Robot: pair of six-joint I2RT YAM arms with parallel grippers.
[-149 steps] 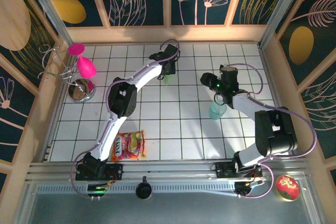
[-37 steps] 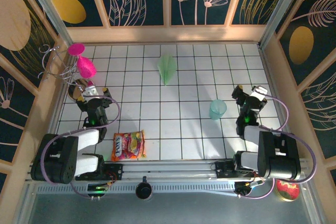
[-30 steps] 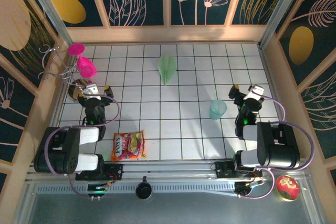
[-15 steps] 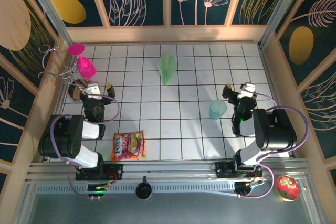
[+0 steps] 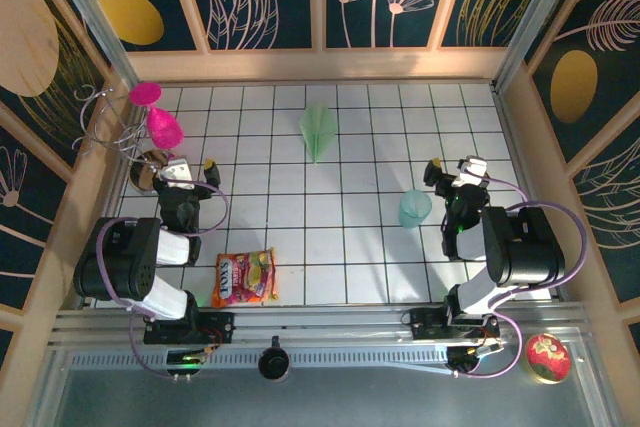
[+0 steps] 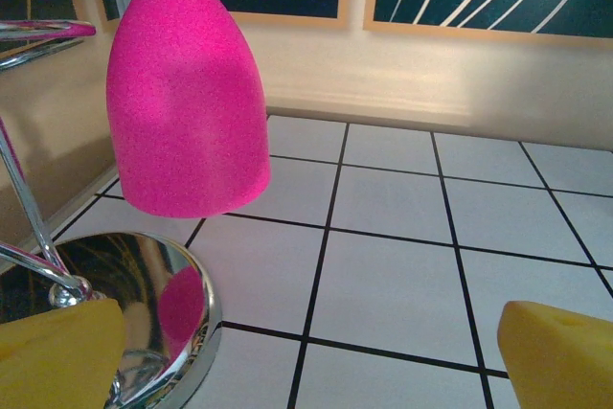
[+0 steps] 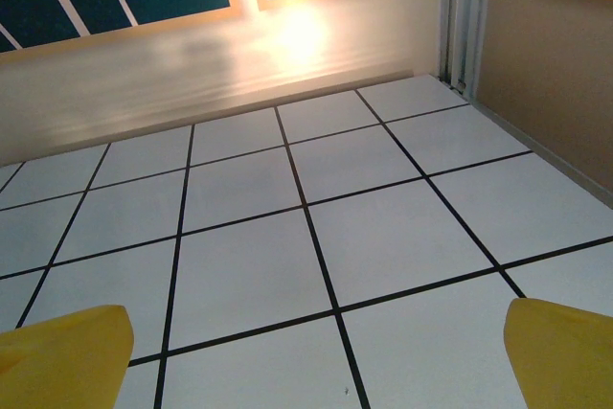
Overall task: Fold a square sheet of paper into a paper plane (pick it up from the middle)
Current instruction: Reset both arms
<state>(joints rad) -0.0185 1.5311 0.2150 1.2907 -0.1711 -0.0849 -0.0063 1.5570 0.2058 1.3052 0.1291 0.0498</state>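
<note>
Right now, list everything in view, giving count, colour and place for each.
paper plane: 1, pale green, far middle of the table, lying free
plastic cup: 1, translucent teal, right half, near the right arm
snack packet: 1, orange, red and yellow, near left
wire stand: 1, chrome, far left corner
pink glass: 1, hanging from the stand
round tin: 1, red, off the table, near right
table: 1, white tiles with black lines
left arm and right arm: 2, black and white, folded at the near edge
left fingers: 2, yellow, open, by the stand's base
right fingers: 2, yellow, open, over bare tiles
</note>
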